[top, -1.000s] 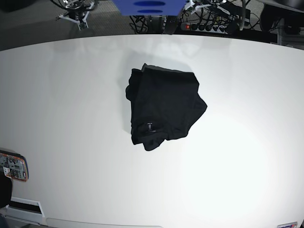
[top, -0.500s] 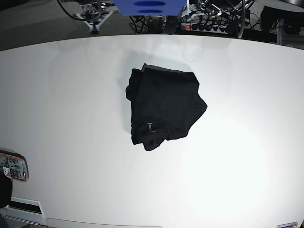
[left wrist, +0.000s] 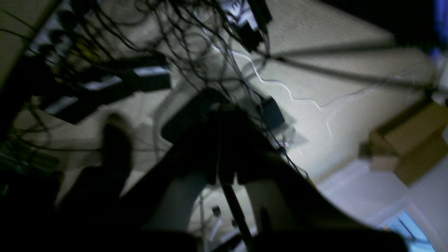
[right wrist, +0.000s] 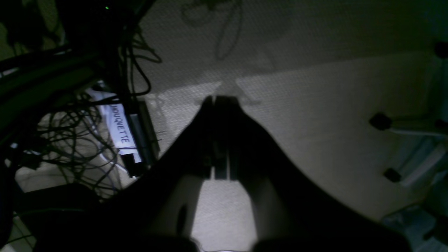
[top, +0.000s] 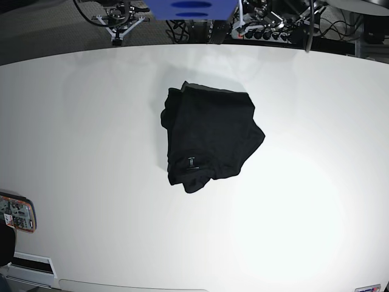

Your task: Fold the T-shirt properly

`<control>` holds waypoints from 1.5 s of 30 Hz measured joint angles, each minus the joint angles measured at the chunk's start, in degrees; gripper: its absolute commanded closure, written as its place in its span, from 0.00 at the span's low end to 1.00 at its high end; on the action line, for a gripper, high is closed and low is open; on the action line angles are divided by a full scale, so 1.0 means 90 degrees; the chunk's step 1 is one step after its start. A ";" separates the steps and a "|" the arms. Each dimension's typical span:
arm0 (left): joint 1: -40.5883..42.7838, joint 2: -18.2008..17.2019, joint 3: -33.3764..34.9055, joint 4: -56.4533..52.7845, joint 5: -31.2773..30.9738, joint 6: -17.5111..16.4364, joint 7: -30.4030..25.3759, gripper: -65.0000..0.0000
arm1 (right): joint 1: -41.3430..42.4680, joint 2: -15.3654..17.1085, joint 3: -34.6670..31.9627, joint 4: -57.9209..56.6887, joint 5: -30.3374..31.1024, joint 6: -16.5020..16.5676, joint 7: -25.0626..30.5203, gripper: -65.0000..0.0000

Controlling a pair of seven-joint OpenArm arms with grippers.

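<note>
Both grippers, left [left wrist: 218, 147] and right [right wrist: 217, 136], are clenched on nothing above the floor cables, off the white table [top: 91, 140], where the T-shirt [top: 209, 137] lies folded mid-table.

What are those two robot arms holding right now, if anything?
Nothing. Both the left end effector and the right end effector are shut and empty, off the table. The T-shirt lies there untouched.

T-shirt [top: 208, 137] lies mid-table [top: 91, 121], slightly toward the far edge; my two arms are off the table behind it, over floor [right wrist: 315, 105] and cables [left wrist: 140, 42].
</note>
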 measured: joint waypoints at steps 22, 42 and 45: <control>-0.0175 0.0391 -0.0002 0.0010 0.0029 0.0029 -0.0022 1.00 | 0.0782 -0.0056 -0.0049 -0.0056 0.0000 0.0005 -0.0119 1.00; -0.0287 0.0228 0.0007 -0.0019 0.0046 0.0015 0.0029 1.00 | 0.0935 -0.0051 -0.0049 -0.0070 -0.0002 0.0007 -0.0056 1.00; -0.0323 0.0265 0.0007 -0.0019 0.0046 0.0017 0.0029 1.00 | 0.0918 -0.0051 -0.0049 -0.0073 -0.0002 0.0010 -0.0058 1.00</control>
